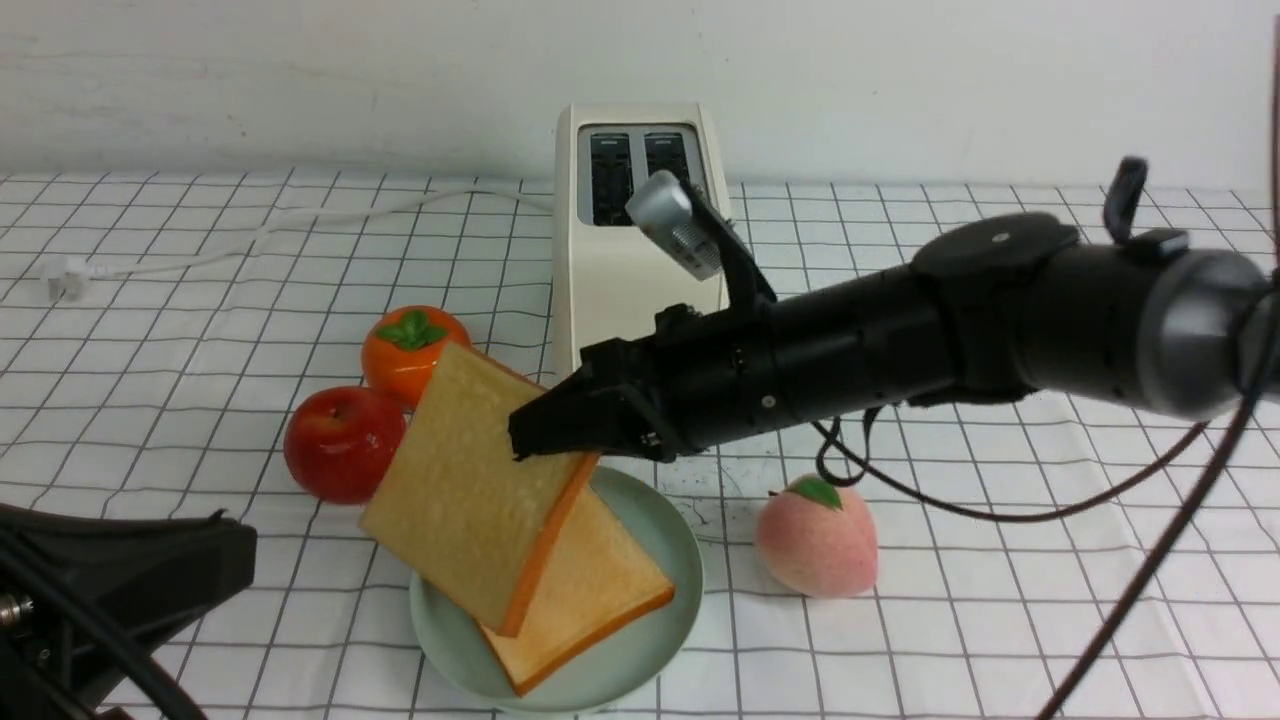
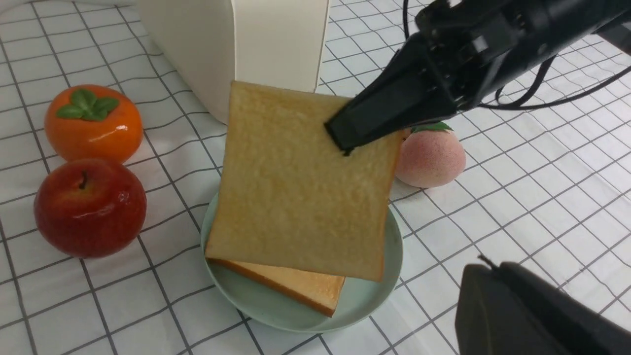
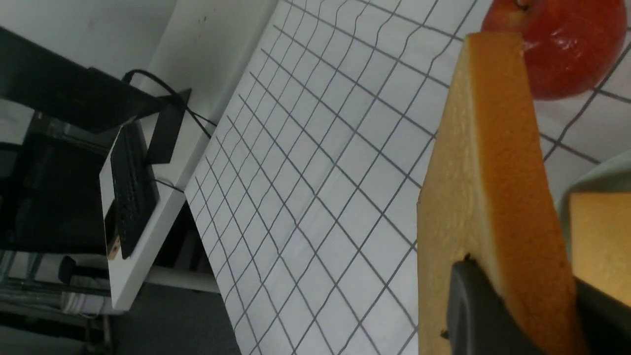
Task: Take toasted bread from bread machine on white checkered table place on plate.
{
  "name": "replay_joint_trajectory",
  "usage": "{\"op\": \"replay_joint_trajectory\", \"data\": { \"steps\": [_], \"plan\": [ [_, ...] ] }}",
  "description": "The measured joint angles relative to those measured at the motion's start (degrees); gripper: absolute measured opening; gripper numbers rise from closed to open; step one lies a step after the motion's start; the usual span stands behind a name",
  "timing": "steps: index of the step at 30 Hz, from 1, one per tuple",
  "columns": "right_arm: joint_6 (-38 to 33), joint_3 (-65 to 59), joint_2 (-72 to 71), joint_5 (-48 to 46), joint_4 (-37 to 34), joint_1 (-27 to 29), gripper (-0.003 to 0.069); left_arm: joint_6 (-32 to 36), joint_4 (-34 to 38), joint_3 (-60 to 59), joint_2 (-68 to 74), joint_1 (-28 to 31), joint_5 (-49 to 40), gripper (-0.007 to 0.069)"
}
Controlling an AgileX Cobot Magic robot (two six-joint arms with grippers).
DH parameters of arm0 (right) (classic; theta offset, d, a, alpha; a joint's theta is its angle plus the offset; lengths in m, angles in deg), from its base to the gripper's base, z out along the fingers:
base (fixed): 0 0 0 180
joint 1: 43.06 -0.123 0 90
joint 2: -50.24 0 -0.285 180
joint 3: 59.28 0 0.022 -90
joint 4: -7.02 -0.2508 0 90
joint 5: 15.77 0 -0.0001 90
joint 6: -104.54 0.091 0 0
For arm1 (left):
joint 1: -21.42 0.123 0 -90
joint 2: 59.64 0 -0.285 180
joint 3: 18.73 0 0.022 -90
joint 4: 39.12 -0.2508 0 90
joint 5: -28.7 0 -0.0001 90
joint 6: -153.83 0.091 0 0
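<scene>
**kev:** Left hand (image 1: 225, 550) is closest to the lens. It hangs well above the near left corner of the counter (image 1: 1000, 620), fingers together, nothing in it. What's the surface like?

**jo:** white cloth with a thin dark grid, bit wrinkly, running back to a plain white wall (image 1: 300, 80). Right hand (image 1: 540, 430) is clamped on one corner of a tilted toast slice (image 1: 470, 500) over the plate (image 1: 640, 660). The second slice (image 1: 600, 600) lies flat on it. Can't tell if the two touch.

**kev:** tight spots?

**jo:** apple (image 1: 343, 443) and persimmon (image 1: 410, 350) just left of the plate, toaster (image 1: 620, 270) behind, peach (image 1: 818, 540) to the right. Widest bare cloth is right of the peach. The right wrist view shows the cloth's side edge, with a white desk (image 3: 170, 197) and keyboard (image 3: 129, 192) beyond.
</scene>
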Motion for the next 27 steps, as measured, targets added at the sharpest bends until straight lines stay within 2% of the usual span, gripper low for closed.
{"op": "replay_joint_trajectory", "data": {
  "steps": [6,12,13,14,16,18,20,22,23,24,27],
  "plan": [
    [-0.7,-0.1,3.4,2.4,0.3,0.0,0.0152,0.0,0.0,0.0,0.0,0.0,0.0,-0.0013],
    [-0.7,-0.1,3.9,5.2,7.1,0.4,0.0403,0.0,0.0,0.0,0.0,0.0,0.0,-0.0013],
    [-0.7,-0.1,3.9,5.1,7.3,0.4,0.0411,0.1,0.0,0.0,0.0,0.0,0.0,-0.0013],
    [-0.5,-0.1,3.9,4.3,9.2,1.2,0.0455,0.5,0.0,0.0,0.0,0.0,0.0,-0.0013],
    [2.5,-0.1,3.4,3.1,13.4,2.6,0.0493,1.9,0.1,0.0,0.0,0.0,0.0,-0.0013],
    [5.2,-0.2,2.6,2.6,15.9,3.8,0.0498,2.6,0.1,0.0,0.0,0.0,0.0,-0.0013],
    [12.1,-0.2,-0.8,1.1,24.5,7.0,0.0481,3.0,0.1,0.0,0.0,0.0,0.4,-0.0013],
    [17.8,-0.3,-4.5,-0.2,30.7,8.9,0.0439,3.0,0.1,0.0,0.0,0.0,1.2,-0.0013],
    [18.4,-0.3,-5.5,-0.5,32.0,9.1,0.0433,3.0,0.1,0.0,0.0,0.0,1.5,-0.0013],
    [23.2,-0.3,-9.8,-2.3,37.5,10.7,0.0377,2.9,0.1,0.0,0.0,0.0,2.8,-0.0013],
    [29.7,-0.3,-18.3,-6.7,47.4,11.8,0.0277,1.4,0.1,0.0,0.0,0.0,5.8,-0.0013]
  ]
}}
